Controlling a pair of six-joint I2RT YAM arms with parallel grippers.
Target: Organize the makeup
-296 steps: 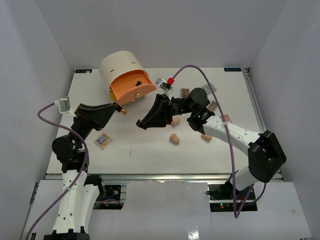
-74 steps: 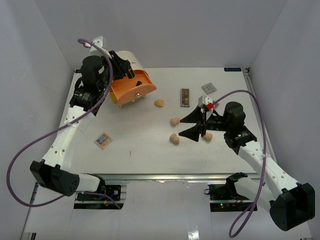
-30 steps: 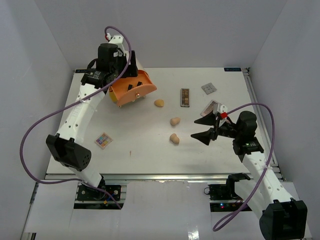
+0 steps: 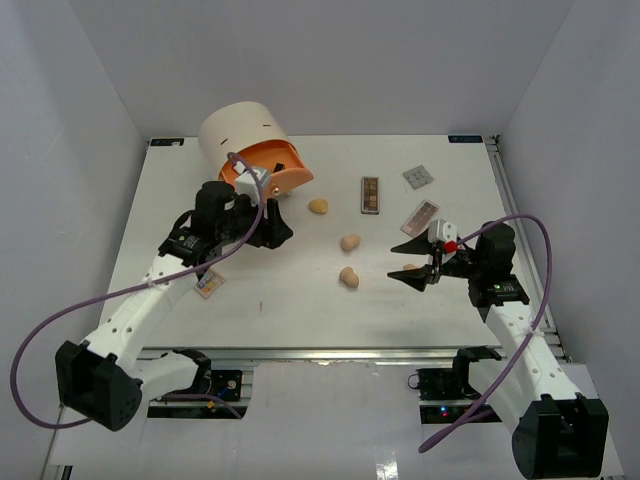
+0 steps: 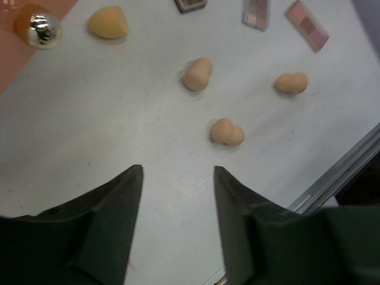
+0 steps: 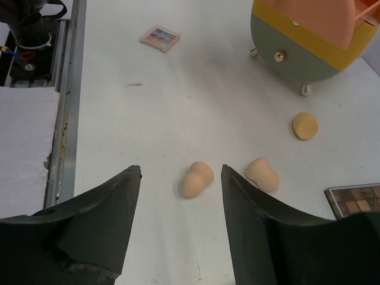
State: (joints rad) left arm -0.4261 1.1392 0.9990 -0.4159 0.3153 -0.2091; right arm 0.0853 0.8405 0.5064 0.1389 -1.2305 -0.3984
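1. Makeup lies loose on the table [image 4: 300, 305], and neither gripper carries any. The left gripper [image 5: 177, 178] is spread wide and empty, hanging just off the near side of the drawer unit [image 4: 240, 128].
2. The right gripper [image 4: 402, 262] is also spread wide and empty. It sits well off to the right of the drawer unit and is aimed back toward it.
3. Sponges run outward from the drawer unit. The first sponge [image 4: 318, 206] is just beside its open orange drawer [image 4: 272, 178]. The second sponge [image 4: 350, 242] and third sponge [image 4: 348, 277] lie farther out. The fourth sponge [image 5: 291, 82] is farthest, at the right gripper's tips; those tips are too high to bracket it.
4. The brown palette [image 4: 370, 194], pink palette [image 4: 421, 214] and grey palette [image 4: 417, 176] lie to the right of the drawer unit. A small multicoloured palette [image 4: 208, 283] lies on its near side, beside the left forearm.
5. The orange drawer looks set open to receive things, and the wide jaws suit soft round sponges. The left arm is likely lining up a pick.
6. The left arm reaches long and low from its base toward the drawer unit, with its wrist tilted partly down. The right arm is folded at the elbow, and its wrist is turned so one finger sits farther from the base than the other.
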